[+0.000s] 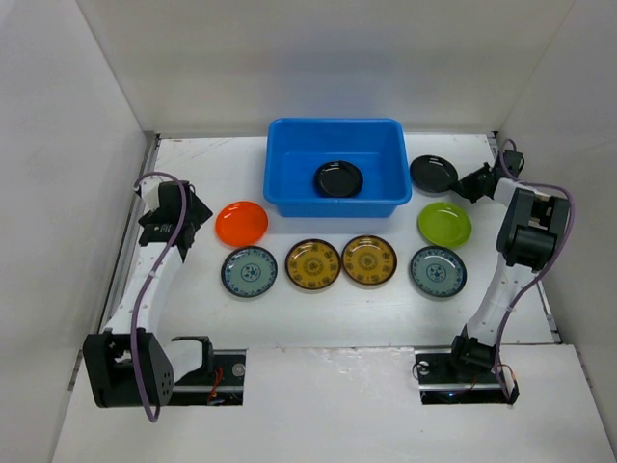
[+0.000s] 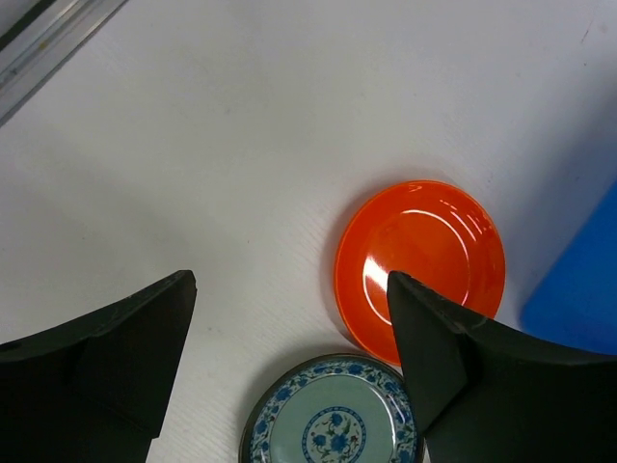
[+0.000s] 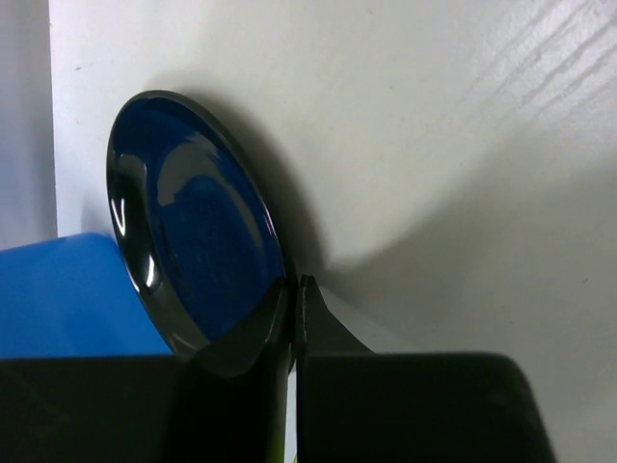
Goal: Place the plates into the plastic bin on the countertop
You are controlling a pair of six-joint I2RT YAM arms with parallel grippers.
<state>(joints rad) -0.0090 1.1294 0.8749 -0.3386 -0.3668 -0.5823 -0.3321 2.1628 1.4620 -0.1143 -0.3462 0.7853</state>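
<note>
Seen from above, the plastic bin (image 1: 280,174) sits at the countertop's (image 1: 318,323) far edge and holds one black plate (image 1: 338,178) flat on its floor. A second black plate (image 1: 431,174) lies just beside the bin's right wall, with the right gripper (image 1: 465,183) at its rim. The left gripper (image 1: 198,217) hangs near the left edge, beside the orange plate (image 1: 241,223).

In the left wrist view the jaws stand wide apart and empty. The orange plate lies ahead of them, likely the next pick, and a blue-green patterned plate (image 2: 333,429) lies nearer.

In the right wrist view the fingers are pinched together on the second black plate's rim, the only purchase so shallow a plate offers. Whether it has left the surface I cannot tell.
</note>
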